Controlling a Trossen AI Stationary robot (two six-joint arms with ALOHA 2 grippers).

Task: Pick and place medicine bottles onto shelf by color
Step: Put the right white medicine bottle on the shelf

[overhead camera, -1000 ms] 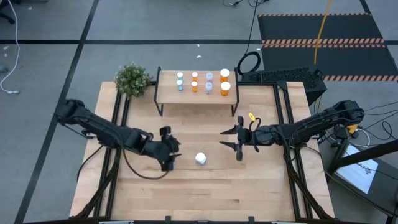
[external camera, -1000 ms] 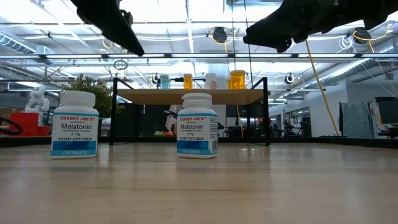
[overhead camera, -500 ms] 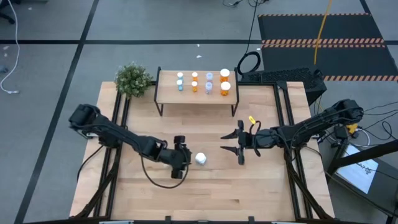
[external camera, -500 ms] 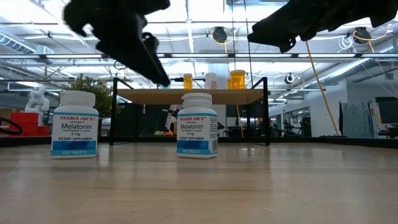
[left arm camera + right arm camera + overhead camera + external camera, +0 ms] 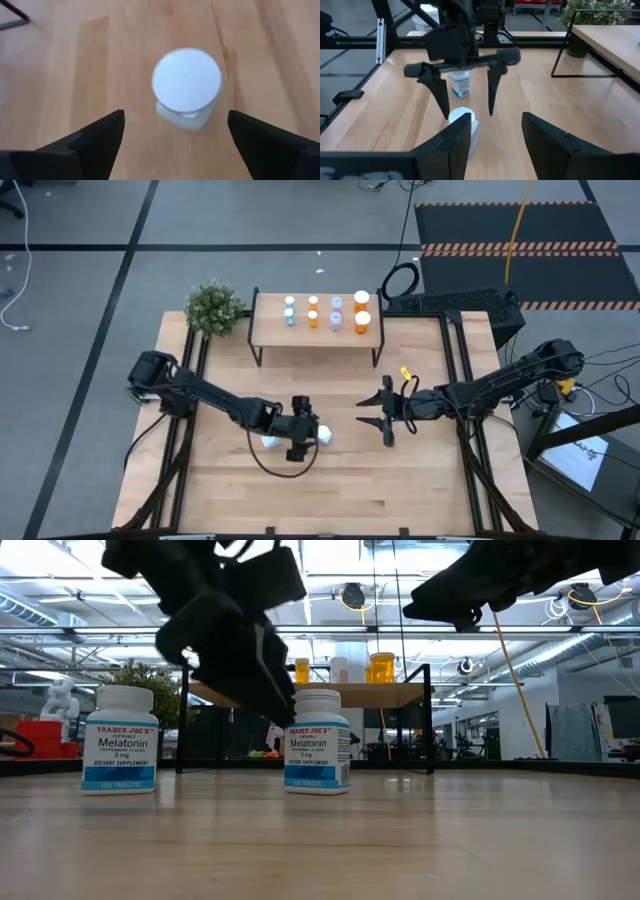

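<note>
A white medicine bottle [image 5: 323,434] stands upright on its base mid-table, its round cap [image 5: 186,79] facing up. My left gripper [image 5: 310,434] hangs over it, slanting down, open, one finger [image 5: 102,135] on each side of the bottle and clear of it. A second white bottle [image 5: 270,442] stands under the left arm; the low view shows both bottles [image 5: 120,740] [image 5: 318,740]. My right gripper [image 5: 365,411] waits open to the right, above the table. The shelf [image 5: 268,330] at the far edge carries several orange and pale blue bottles [image 5: 337,313].
A potted plant [image 5: 213,307] stands at the shelf's left end. Black frame rails [image 5: 185,370] run along both table sides. Bare wood [image 5: 400,490] lies toward the near edge.
My left gripper has swung toward the table's right edge and come down, from left of the middle white bottle to right over it, rolling a little. The right arm and both bottles have kept their places.
</note>
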